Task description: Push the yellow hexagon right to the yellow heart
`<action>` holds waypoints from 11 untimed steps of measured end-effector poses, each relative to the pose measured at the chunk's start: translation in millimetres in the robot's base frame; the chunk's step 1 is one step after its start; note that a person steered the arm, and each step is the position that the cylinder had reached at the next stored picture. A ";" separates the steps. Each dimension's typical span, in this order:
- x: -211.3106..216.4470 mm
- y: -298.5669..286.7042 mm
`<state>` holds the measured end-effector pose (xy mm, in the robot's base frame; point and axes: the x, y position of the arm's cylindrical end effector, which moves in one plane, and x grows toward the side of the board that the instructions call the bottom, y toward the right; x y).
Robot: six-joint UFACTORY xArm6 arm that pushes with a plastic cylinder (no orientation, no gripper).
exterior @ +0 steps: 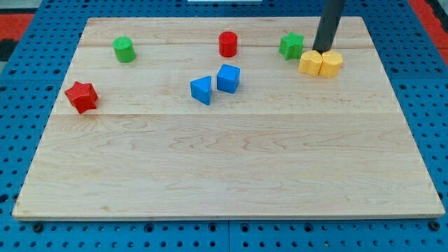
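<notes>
Two yellow blocks stand side by side and touching near the view's top right. The right one looks like the yellow hexagon and the left one like the yellow heart, though the shapes are hard to make out. My tip is just above them in the view, at the seam between the two, touching or nearly touching their far edges. The dark rod rises from there out of the view's top.
A green star sits close to the left of the yellow pair. A red cylinder, a green cylinder, a red star, a blue wedge and a blue cube lie further left on the wooden board.
</notes>
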<state>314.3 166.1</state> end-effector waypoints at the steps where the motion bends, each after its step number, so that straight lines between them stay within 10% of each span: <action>1: 14.4 -15.4; 6: 30.4 109.9; 11: 79.0 -54.5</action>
